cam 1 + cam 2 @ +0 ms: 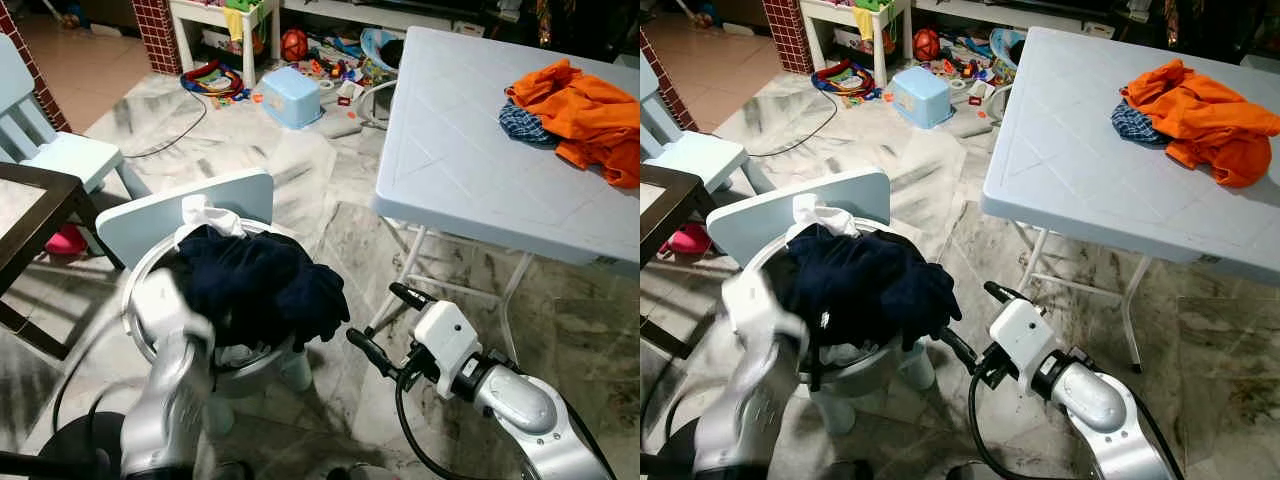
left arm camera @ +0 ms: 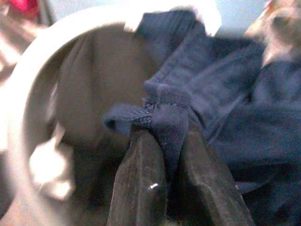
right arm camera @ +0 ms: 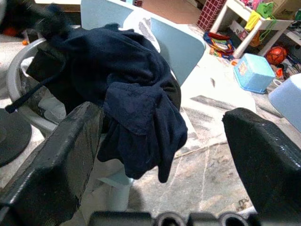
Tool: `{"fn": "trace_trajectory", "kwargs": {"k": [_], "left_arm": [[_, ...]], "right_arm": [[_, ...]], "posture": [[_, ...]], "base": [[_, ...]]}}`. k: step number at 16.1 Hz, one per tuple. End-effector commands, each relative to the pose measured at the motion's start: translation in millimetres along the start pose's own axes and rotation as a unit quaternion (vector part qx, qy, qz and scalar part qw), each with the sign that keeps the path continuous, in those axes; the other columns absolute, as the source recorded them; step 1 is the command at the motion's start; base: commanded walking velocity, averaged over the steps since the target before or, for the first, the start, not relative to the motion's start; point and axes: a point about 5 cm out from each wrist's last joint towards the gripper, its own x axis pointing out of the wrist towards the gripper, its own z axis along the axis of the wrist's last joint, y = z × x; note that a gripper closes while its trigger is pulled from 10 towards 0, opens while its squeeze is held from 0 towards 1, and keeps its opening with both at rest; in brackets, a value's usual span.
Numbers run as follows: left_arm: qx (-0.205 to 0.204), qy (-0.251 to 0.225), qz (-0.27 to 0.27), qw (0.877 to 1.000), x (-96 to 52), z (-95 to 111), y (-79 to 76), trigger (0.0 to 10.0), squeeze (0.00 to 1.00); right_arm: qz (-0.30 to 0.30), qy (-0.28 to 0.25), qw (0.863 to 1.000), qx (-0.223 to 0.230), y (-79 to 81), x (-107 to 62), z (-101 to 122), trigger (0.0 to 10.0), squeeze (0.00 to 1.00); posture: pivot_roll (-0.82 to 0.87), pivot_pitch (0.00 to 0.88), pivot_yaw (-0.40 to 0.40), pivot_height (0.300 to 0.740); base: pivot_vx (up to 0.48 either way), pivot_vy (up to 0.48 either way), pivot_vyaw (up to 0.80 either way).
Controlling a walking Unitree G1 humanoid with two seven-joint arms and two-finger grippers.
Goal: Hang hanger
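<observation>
Left pincer (image 2: pixel 162 141) pinches navy clothing (image 1: pixel 260 285) heaped in a grey basket (image 1: pixel 150 262), right pincer (image 1: pixel 380 325) gaping at 3 o'clock, marble floor (image 1: pixel 330 220), white table (image 1: pixel 470 150) at 1 o'clock.

We see the left gripper (image 2: pixel 167 141) with its two dark fingers (image 2: pixel 141 183) pressed together on a fold of navy cloth (image 2: pixel 221 94), a small bunched knot of fabric poking up between the tips. Around it curves the pale rim of a basket (image 2: pixel 21 84), blurred. A white scrap (image 2: pixel 200 9) lies at the basket's far edge, possibly another garment.
</observation>
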Motion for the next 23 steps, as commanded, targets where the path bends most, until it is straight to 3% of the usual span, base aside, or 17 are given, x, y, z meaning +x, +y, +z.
{"fn": "trace_trajectory", "kwargs": {"k": [1, 2, 3, 4, 5, 6, 9, 12, 15, 19, 20, 23], "left_arm": [[-0.009, 0.048, -0.003, 0.999, -4.8, -19, -5.2, 2.1, 0.00], [-0.007, 0.055, -0.005, 0.998, -5.2, -21, -4.6, 2.1, 0.00], [-0.015, 0.077, 0.006, 0.997, -8.5, -25, -3.6, 10.0, 0.00], [-0.018, 0.083, 0.010, 0.996, -10.0, -26, -4.0, 10.0, 0.00], [-0.019, 0.087, 0.012, 0.996, -11.4, -27, -4.4, 10.0, 0.22], [-0.021, 0.087, 0.016, 0.996, -12.0, -26, -4.7, 10.0, 1.00], [-0.029, 0.092, 0.013, 0.995, -10.9, -22, -11.9, 10.0, 1.00], [-0.073, 0.101, 0.007, 0.992, -13.0, -15, -23.7, 10.0, 1.00], [-0.087, 0.112, -0.003, 0.990, -18.0, -12, -26.2, 10.0, 1.00], [-0.020, 0.143, -0.012, 0.990, -25.0, -18, -6.4, 10.0, 1.00], [0.020, 0.155, -0.028, 0.987, -28.5, -21, -4.9, 10.0, 1.00], [0.064, 0.115, -0.050, 0.990, -36.3, -10, -3.2, 10.0, 1.00]], "right_arm": [[0.004, 0.000, 1.000, -0.010, 1.3, 1.4, 0, 10.0, 0.00], [0.004, 0.000, 1.000, -0.010, 1.4, 1.5, 0, 10.0, 0.00], [0.005, 0.000, 1.000, -0.014, 0.7, 1.6, 0, 10.0, 0.00], [0.005, 0.000, 1.000, -0.017, 0.5, 1.5, 0, 10.0, 0.00], [0.005, 0.000, 1.000, -0.018, 0.3, 1.5, 0, 10.0, 0.00], [0.005, 0.001, 1.000, -0.020, -0.1, 1.2, 0, 10.0, 0.00], [0.008, -0.001, 1.000, -0.030, 1.0, 2.2, 0, 10.0, 0.00], [0.010, -0.002, 0.999, -0.036, 1.2, 3.4, 0, 10.0, 0.00], [0.012, -0.003, 0.999, -0.040, 1.9, 4.2, 0, 10.0, 0.00], [0.012, -0.004, 0.999, -0.041, 4.0, 4.8, -1, 10.0, 0.00], [0.014, -0.006, 0.999, -0.043, 4.7, 5.7, -1, 10.0, 0.00], [0.016, -0.005, 0.999, -0.045, 3.2, 5.3, -2, 10.0, 0.00]], "posture": [[-0.09, 0.111, -0.087, 0.740], [-0.09, 0.111, -0.087, 0.740], [-0.09, 0.111, -0.089, 0.740], [-0.09, 0.111, -0.089, 0.740], [-0.09, 0.111, -0.089, 0.740], [-0.10, 0.111, -0.091, 0.740], [-0.09, 0.110, -0.092, 0.740], [-0.09, 0.110, -0.091, 0.740], [-0.09, 0.110, -0.087, 0.740], [-0.08, 0.116, -0.081, 0.740], [-0.08, 0.118, -0.083, 0.740], [-0.06, 0.121, -0.087, 0.740]], "base": [[0.000, 0.000, 0.00], [0.000, 0.000, 0.00], [0.000, 0.000, 0.00], [0.000, 0.000, 0.00], [0.000, 0.000, 0.00], [0.000, 0.000, 0.00], [0.000, 0.000, 0.00], [0.000, 0.000, 0.00], [0.000, 0.000, 0.00], [0.000, 0.000, 0.00], [0.000, 0.000, 0.00], [0.000, 0.000, 0.00]]}}
